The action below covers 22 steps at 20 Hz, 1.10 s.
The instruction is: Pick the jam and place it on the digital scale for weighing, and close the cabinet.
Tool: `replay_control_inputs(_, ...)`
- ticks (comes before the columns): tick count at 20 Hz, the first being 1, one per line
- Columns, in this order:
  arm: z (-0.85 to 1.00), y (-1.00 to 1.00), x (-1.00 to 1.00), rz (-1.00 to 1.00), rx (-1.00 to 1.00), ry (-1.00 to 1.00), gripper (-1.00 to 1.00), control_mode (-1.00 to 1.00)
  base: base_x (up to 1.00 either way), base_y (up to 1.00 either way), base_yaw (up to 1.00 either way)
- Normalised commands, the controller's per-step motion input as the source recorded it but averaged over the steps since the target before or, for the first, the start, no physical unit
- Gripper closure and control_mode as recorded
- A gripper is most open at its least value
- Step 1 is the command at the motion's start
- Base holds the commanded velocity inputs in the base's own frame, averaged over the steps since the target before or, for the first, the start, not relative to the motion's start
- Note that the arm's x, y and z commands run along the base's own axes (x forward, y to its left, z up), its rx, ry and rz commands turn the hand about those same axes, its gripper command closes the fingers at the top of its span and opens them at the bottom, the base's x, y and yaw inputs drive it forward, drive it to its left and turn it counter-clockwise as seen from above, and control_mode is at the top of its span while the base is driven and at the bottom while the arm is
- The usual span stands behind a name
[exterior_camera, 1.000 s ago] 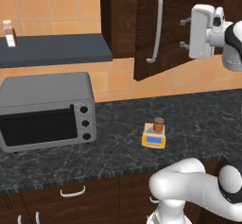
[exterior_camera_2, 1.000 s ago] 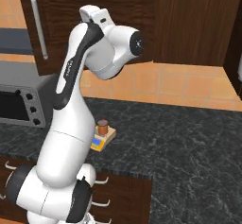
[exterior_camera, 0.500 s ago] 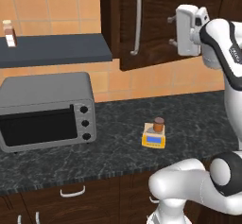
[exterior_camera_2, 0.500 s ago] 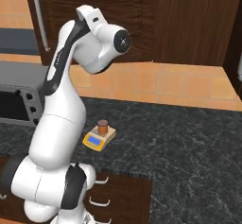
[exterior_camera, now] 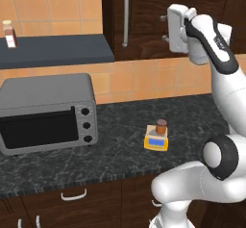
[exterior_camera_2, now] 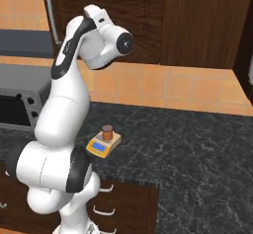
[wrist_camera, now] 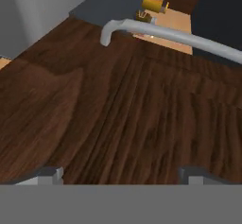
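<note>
The jam (exterior_camera: 161, 125) stands upright on the digital scale (exterior_camera: 156, 143), a yellow pad on the dark counter; both show again as jam (exterior_camera_2: 106, 130) and scale (exterior_camera_2: 102, 146). The cabinet door (exterior_camera: 144, 10) lies about flush with the dark wooden fronts beside it, its silver bar handle (exterior_camera: 125, 15) at the left. My gripper (exterior_camera: 166, 27) is high up against the door's face, to the right of the handle. In the hand view my gripper (wrist_camera: 122, 175) is open with nothing between its tips, and the wood door (wrist_camera: 108, 114) and handle (wrist_camera: 179, 36) are right in front.
A grey toaster oven (exterior_camera: 45, 109) sits on the counter (exterior_camera: 120, 159) at the left. Above it a dark shelf (exterior_camera: 57, 51) carries a small bottle (exterior_camera: 8, 33). Drawers with curved handles (exterior_camera: 74, 195) run below the counter edge. My white arm rises at the right.
The cabinet door has swung from partly open to about flush. My gripper moved left with it, staying against its face. Jam and scale have not moved.
</note>
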Motion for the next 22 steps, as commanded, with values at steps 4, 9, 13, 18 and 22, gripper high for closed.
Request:
replay_control_inputs(4,-0.27,0.00,0.91,-0.01,0.00,0.00,-1.00,-1.00,0.00,0.00,0.00)
replay_control_inputs(9,0.00,-0.10,-0.61,0.00,0.00,-0.15,-1.00,-1.00,0.00,0.00,0.00)
replay_control_inputs(13,-0.05,-0.03,-1.00,-0.02,0.02,-0.27,-1.00,-1.00,0.00,0.00,0.00)
replay_control_inputs(18,-0.52,0.06,-0.12,-0.15,0.05,-0.22,-1.00,-1.00,0.00,0.00,0.00)
replay_control_inputs(22,-0.53,0.31,1.00,-0.16,0.00,-0.13,-1.00,-1.00,0.00,0.00,0.00)
